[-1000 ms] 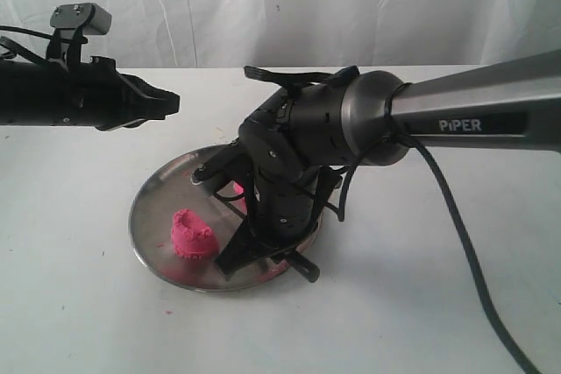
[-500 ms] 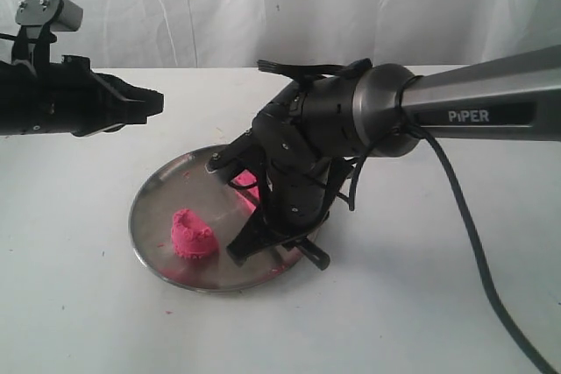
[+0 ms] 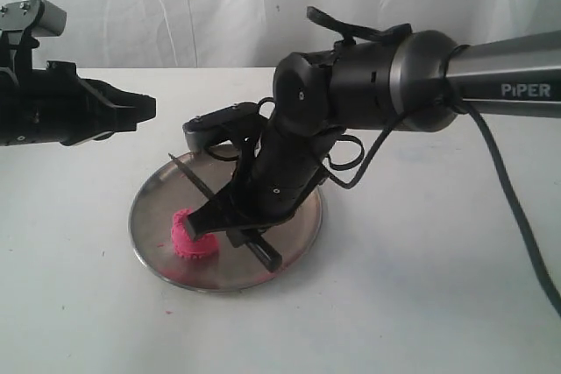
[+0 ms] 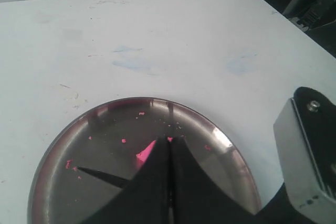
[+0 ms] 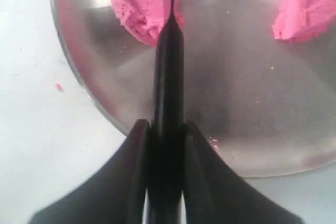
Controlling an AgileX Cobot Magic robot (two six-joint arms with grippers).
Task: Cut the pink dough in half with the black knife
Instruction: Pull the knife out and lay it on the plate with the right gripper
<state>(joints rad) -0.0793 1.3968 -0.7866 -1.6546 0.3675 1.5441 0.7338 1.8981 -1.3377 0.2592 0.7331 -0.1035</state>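
A steel plate (image 3: 156, 194) holds a cup-shaped lump of pink dough (image 3: 189, 241). My right gripper (image 3: 230, 221) is shut on the handle of the black knife (image 3: 191, 175), just right of the lump. The blade points up and to the left over the plate. In the right wrist view the black knife (image 5: 169, 61) sits between the fingers of the right gripper (image 5: 167, 125), its blade running over the edge of one pink dough lump (image 5: 139, 9). A second lump (image 5: 307, 1) lies apart. My left gripper (image 3: 145, 108) hovers shut and empty, left of the plate.
The plate (image 4: 105, 129) carries pink crumbs, and the knife tip (image 4: 97, 173) shows beside the shut left gripper (image 4: 169, 140). A few crumbs lie on the white table (image 3: 421, 286). A white curtain hangs behind.
My right arm has swung the knife left across the plate to the dough lump, the blade now raised over it. The left arm has drawn back slightly to the left.
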